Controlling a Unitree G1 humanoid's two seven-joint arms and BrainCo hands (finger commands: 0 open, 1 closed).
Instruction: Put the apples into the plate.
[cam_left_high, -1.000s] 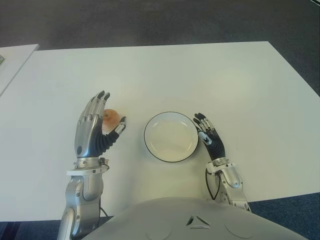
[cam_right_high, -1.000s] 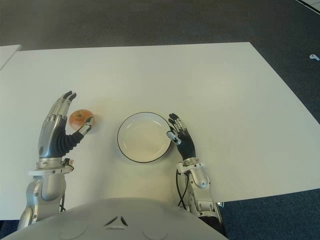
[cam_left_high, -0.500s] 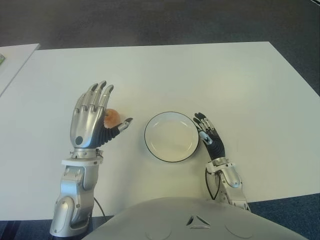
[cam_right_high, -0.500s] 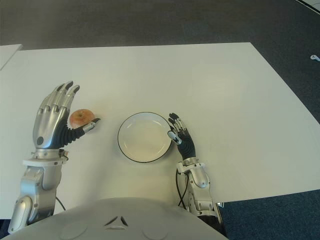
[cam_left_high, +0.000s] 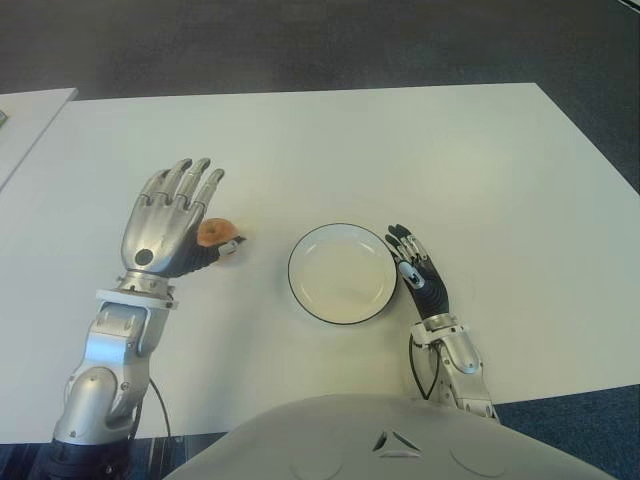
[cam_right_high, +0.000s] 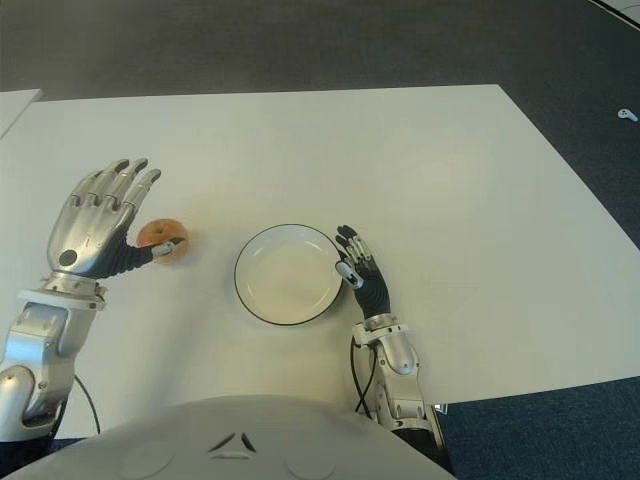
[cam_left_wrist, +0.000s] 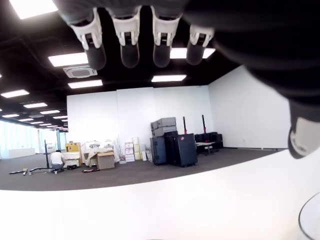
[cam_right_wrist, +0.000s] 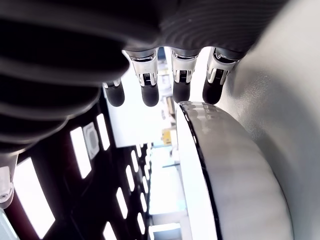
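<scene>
The wide white table (cam_left_high: 330, 140) held one round white black-rimmed plate (cam_left_high: 343, 273), empty. The silver left hand (cam_left_high: 168, 222) hovered with fingers spread, holding nothing, beside the single small reddish-orange apple (cam_left_high: 217, 236) by its thumb. The right hand (cam_left_high: 417, 275), relaxed and empty, showed beside the plate's right rim. The apple looked firm, smooth and likely to roll; cupping its sides seemed best.

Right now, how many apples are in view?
1. The apple sits on the table, left of the empty plate, partly hidden behind the open left hand. No others visible.
</scene>
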